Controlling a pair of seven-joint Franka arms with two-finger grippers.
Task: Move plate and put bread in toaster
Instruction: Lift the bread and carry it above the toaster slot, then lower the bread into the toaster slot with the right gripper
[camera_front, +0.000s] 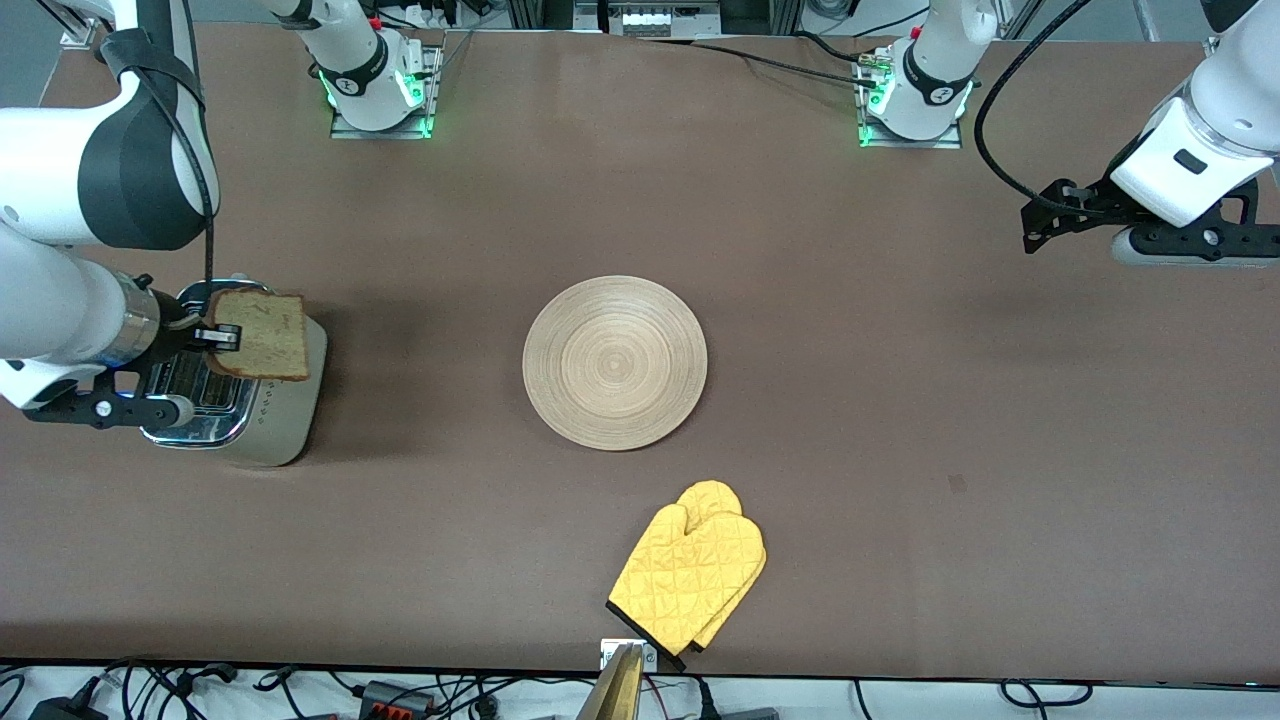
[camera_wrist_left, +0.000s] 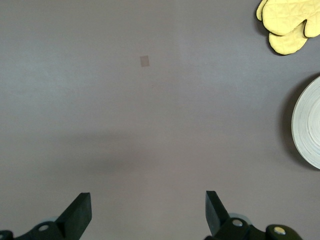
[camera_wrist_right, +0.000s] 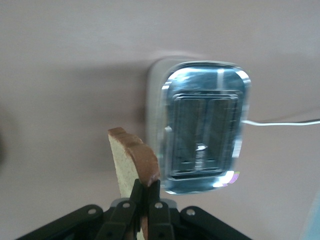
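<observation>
Yellow oven mitt (camera_front: 690, 575), bread (camera_front: 262, 336) on edge over toaster (camera_front: 270, 415)

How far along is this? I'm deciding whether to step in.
Done: the plate sits bare mid-table. In hand: the right tool grips the bread over the toaster. Left: lowering it into a slot. The left tool waits open.

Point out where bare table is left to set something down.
Bare table between the plate and the waiting left hand; also between plate and toaster. Crowded at the toaster, where the right hand holds the bread over it.
</observation>
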